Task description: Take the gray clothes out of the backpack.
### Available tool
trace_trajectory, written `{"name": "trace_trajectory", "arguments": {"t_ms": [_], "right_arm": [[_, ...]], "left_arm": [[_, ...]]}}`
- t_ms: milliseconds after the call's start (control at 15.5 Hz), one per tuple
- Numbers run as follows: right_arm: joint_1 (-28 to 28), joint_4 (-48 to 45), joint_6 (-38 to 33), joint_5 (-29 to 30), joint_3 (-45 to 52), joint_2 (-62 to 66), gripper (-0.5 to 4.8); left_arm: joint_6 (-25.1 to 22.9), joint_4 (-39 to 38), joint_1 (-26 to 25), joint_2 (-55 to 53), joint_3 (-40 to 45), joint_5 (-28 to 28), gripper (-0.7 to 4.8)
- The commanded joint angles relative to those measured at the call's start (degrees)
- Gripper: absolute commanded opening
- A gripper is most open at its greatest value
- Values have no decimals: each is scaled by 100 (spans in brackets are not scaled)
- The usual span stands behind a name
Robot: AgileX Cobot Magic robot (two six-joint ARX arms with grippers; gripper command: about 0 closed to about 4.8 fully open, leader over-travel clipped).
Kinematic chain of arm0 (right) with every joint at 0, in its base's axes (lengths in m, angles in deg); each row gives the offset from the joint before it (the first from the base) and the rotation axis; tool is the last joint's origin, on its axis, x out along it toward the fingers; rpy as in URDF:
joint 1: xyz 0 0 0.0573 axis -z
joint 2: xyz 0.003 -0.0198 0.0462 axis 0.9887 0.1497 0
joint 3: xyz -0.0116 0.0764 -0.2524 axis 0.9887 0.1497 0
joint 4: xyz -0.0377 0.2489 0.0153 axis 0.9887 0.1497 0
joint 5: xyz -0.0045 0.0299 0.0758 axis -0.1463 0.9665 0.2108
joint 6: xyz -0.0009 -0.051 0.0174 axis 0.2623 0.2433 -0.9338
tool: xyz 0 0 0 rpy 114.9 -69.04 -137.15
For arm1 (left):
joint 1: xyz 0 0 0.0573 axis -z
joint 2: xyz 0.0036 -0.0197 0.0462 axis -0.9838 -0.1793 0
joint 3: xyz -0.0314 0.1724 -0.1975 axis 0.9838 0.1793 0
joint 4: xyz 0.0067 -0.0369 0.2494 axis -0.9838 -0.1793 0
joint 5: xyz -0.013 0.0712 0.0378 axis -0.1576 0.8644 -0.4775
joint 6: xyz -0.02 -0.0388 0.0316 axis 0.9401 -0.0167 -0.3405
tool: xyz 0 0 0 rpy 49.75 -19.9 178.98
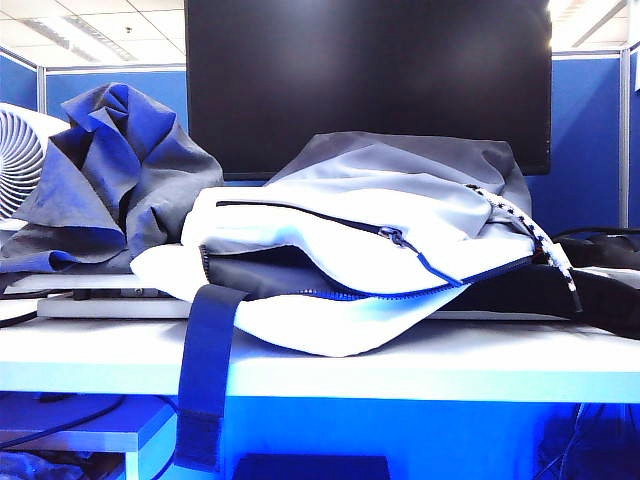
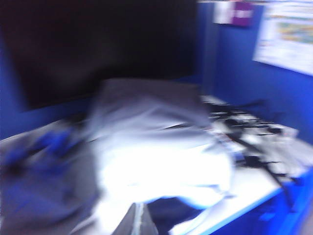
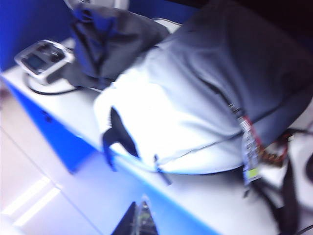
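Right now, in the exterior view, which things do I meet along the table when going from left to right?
White fan → gray clothes → backpack → speckled cord → black bag. Neither gripper shows in this view.

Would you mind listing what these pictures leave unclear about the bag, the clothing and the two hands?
- Exterior view: neither hand shows. The backpack gapes, but its inside is too dark to tell what remains.
- Left wrist view: motion blur smears everything; only the left hand tip shows at the edge.
- Right wrist view: the right hand is cut off by the edge; the gray clothes are blurred.
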Motion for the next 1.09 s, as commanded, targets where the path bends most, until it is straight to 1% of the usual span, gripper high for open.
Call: {"name": "trace_trajectory", "arguments": {"t_ms": [64, 129, 258, 386, 515, 580, 644, 708, 773, 837, 902, 966, 1031, 1095], "right_arm": [[-4, -284, -219, 79, 616, -914, -6], [-4, -632, -254, 77, 988, -1410, -6], [-2, -1187, -686, 55, 1440, -1969, -6], [-4, -2264, -885, 55, 2129, -2603, -6], [7, -3049, -935, 44, 2857, -2962, -6], [-11, -3176, -922, 31, 3185, -3005, -6], [0, -3209, -710, -214, 3552, -3021, -6], [0, -3305, -326, -372, 3952, -3016, -6], [-2, -3648, 177, -584, 4430, -3014, -6], [9, -4179, 796, -833, 4929, -3016, -5], [15, -4913, 1276, -857, 5436, -3003, -5], [31, -6194, 1379, -868, 6166, -3001, -5], [28, -6979, 1368, -857, 6640, -2997, -6], [26, -7152, 1261, -844, 6793, -2999, -6]], "left_arm": [[98, -306, -9, 916, 59, 538, -5], [363, -323, -9, 1200, 151, 614, -5], [828, -313, -7, 1469, 393, 597, -5], [1370, -90, -9, 1882, 966, 564, -5], [1445, 101, -9, 1921, 1512, 549, -5], [1484, 428, -9, 1921, 1840, 404, -5], [1530, 813, -9, 1921, 2205, 304, -5], [1552, 1283, -9, 1921, 2612, 302, -5], [1611, 1954, -9, 1921, 3161, 328, -5], [1720, 2651, -11, 1919, 3707, 369, -5], [1947, 3397, -9, 1919, 4319, 372, -5], [2446, 4092, -9, 1919, 5139, 426, -5], [2887, 4293, -7, 1921, 5611, 468, -5], [3237, 4275, -7, 1921, 5853, 479, -5]]}}
